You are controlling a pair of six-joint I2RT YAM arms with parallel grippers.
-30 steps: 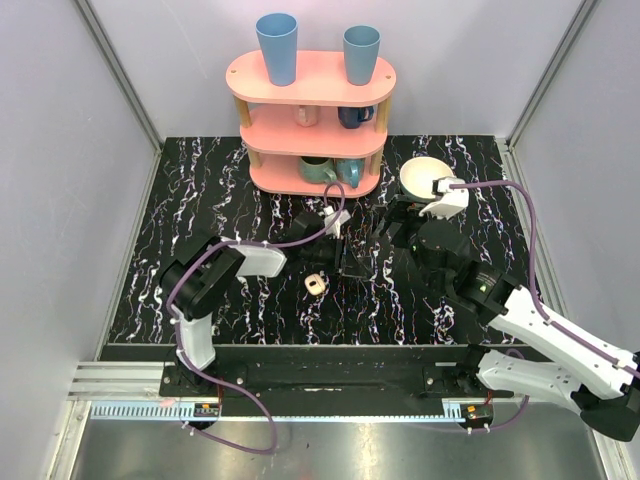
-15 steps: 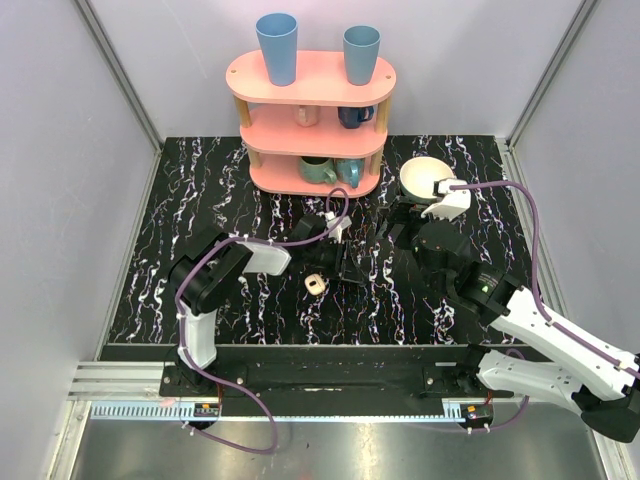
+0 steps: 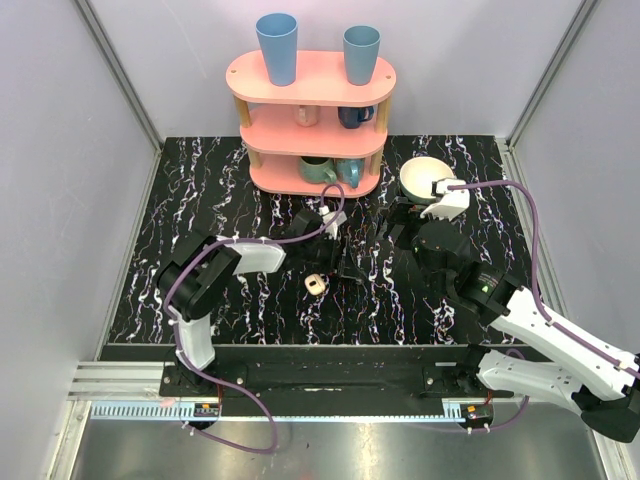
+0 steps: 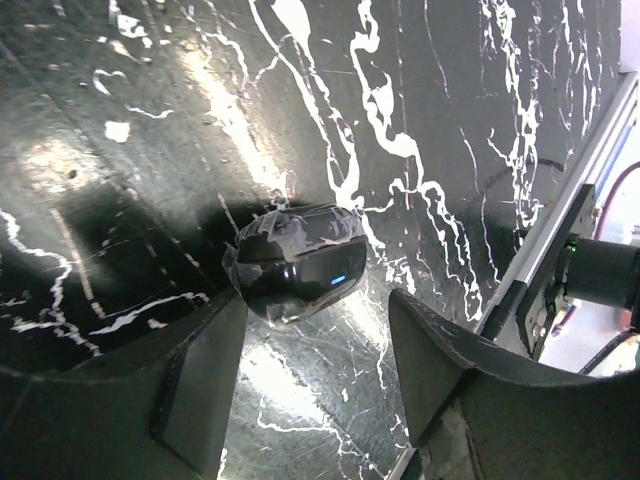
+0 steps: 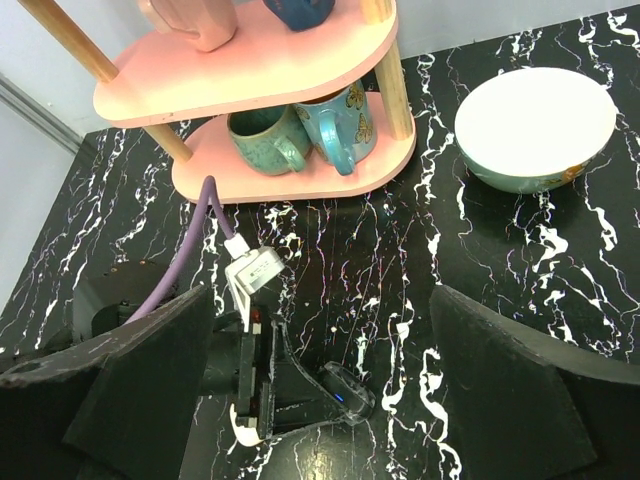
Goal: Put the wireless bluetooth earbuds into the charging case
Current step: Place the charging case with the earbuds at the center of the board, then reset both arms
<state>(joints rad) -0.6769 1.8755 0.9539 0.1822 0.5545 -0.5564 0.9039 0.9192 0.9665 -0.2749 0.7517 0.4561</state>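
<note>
The charging case is a small cream piece with a tan hollow, lying on the black marbled table just left of my left gripper. Only its white edge shows behind that gripper in the right wrist view. My left gripper is open and low over the table. A dark glossy rounded object with a blue light lies just ahead of its fingertips and also shows in the right wrist view. My right gripper is open and empty, hovering above the table. No earbuds are in view.
A pink three-tier shelf with cups and mugs stands at the back and also shows in the right wrist view. A cream bowl sits back right. The table's metal rail is at the right of the left wrist view.
My left arm's wrist and elbow have shifted a little and come back. The cream case and the right arm have not moved.
</note>
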